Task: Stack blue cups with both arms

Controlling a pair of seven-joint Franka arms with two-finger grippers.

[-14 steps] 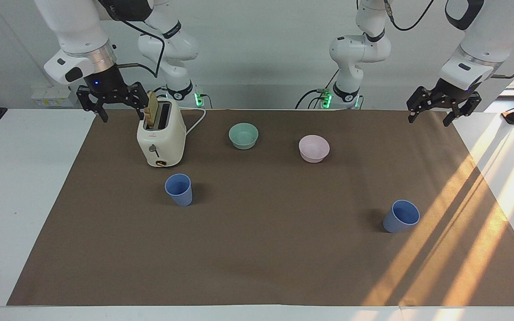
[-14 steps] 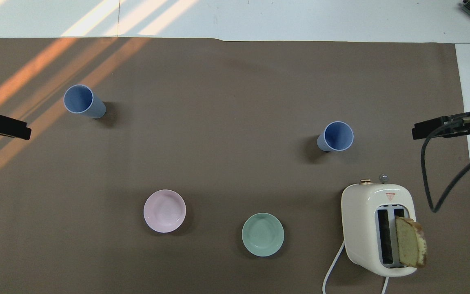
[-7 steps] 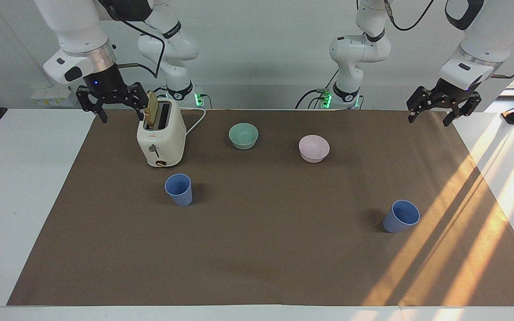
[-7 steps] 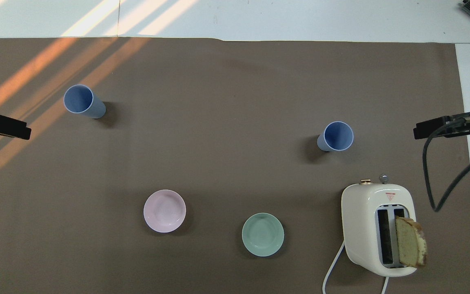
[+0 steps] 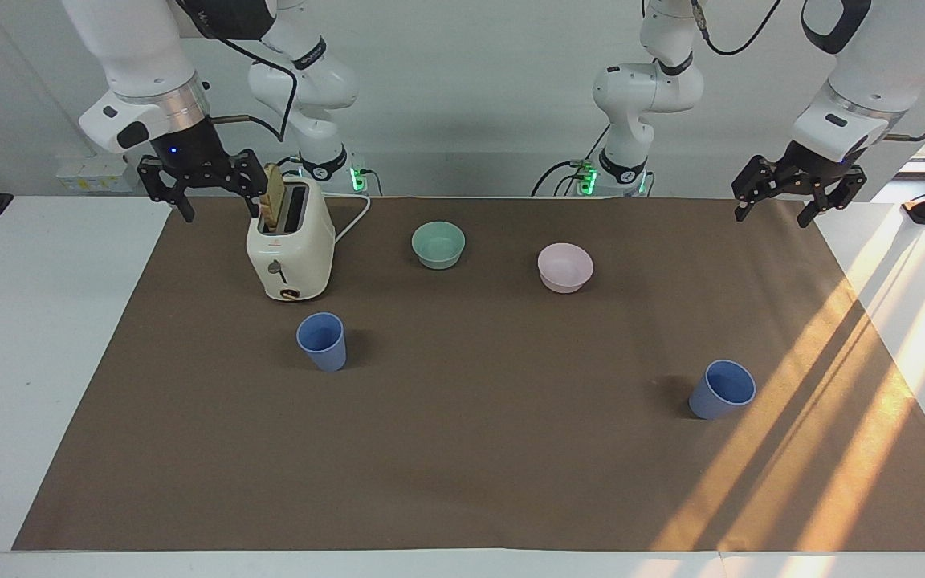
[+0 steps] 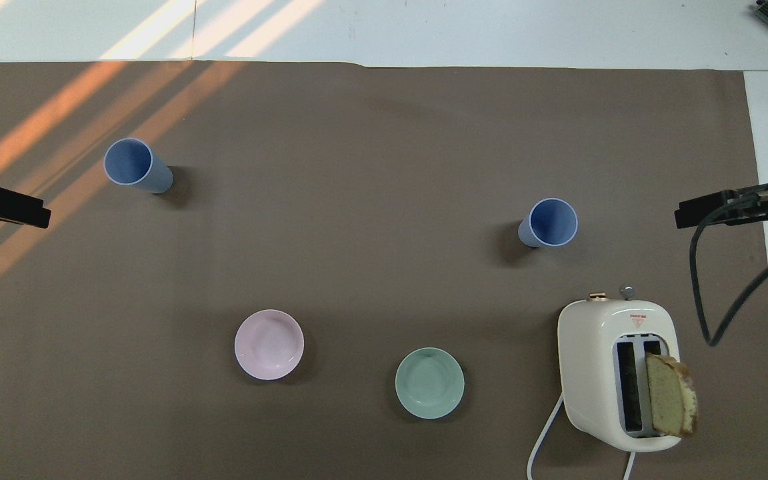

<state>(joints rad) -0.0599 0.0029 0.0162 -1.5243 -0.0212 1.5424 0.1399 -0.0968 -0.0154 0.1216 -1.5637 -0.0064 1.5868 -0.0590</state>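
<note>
**Two blue cups, unstacked, both arms waiting**

Item one: a small matte periwinkle-blue plastic tumbler (image 5: 322,340), tapered and handleless, stood upright on the brown table cover (image 5: 478,449) toward the right arm's end, mouth up, long axis vertical. Item two: its identical blue twin (image 5: 722,389) stood upright toward the left arm's end, at the edge of the slanting sunlight, mouth up as well. The two were well apart, neither touching anything. Both looked plain and unmarked, wider at the rim than at the base, and shorter than the toaster.

Surroundings: a cream two-slot toaster (image 5: 290,250), a slice of bread (image 5: 273,195) standing in one slot, sat near the first cup and nearer to the robots. A mint-green bowl (image 5: 438,244) and a pale pink bowl (image 5: 565,267) stood side by side, nearer to the robots than either cup. Nothing lay between the two cups.

The right arm's black gripper (image 5: 215,202) hung over the cover's edge beside the toaster, fingers spread, holding nothing. The left arm's black gripper (image 5: 776,208) hung over the cover's corner at its own end, fingers spread and empty. Both arms waited.
</note>
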